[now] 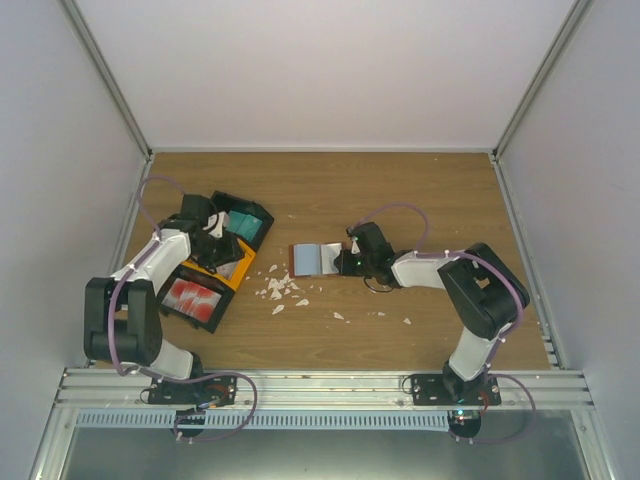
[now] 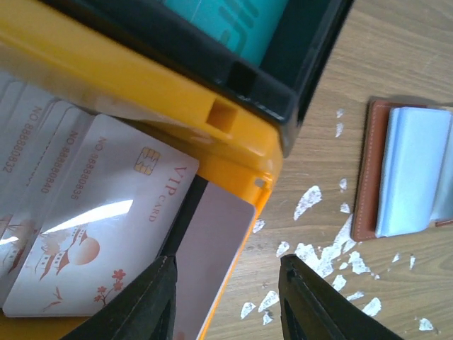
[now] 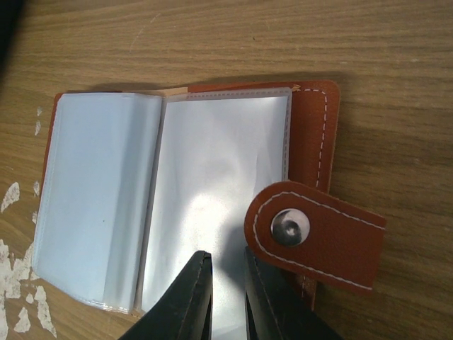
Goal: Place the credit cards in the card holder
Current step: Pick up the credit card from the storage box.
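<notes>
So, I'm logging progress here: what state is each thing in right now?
Reddish-brown leather card holder: open flat, snap strap undone, clear plastic sleeves look empty.
White VIP credit cards: fanned inside the black-and-orange plastic tray.
Left gripper: open, straddling one pale card.
Right gripper: slightly open over a card holder sleeve.
</notes>
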`<state>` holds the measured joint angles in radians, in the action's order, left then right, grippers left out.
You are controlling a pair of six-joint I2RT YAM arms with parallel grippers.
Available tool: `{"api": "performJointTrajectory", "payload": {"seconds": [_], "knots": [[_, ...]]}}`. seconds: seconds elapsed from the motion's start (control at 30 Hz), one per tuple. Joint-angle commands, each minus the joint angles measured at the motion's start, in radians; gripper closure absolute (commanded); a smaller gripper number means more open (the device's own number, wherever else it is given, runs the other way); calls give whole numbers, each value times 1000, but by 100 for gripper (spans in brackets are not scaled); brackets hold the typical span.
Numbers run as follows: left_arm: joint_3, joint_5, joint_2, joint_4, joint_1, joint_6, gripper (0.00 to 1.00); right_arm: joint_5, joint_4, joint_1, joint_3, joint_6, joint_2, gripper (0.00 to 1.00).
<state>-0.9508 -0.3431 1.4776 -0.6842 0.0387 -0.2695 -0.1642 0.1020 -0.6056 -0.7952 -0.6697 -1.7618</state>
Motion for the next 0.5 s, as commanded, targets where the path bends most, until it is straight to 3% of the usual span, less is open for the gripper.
{"api": "performJointTrajectory", "payload": {"seconds": [0.0, 0.2, 0.47], "knots": [[23, 26, 29, 34, 9, 15, 59, 13, -146, 1, 40, -4, -99, 84], [10, 41, 62, 38, 24, 20, 64, 12, -153, 1, 37, 4, -105, 84], [-16, 79, 51, 22, 45, 18, 86, 17, -162, 0, 31, 1, -105, 84]]}}
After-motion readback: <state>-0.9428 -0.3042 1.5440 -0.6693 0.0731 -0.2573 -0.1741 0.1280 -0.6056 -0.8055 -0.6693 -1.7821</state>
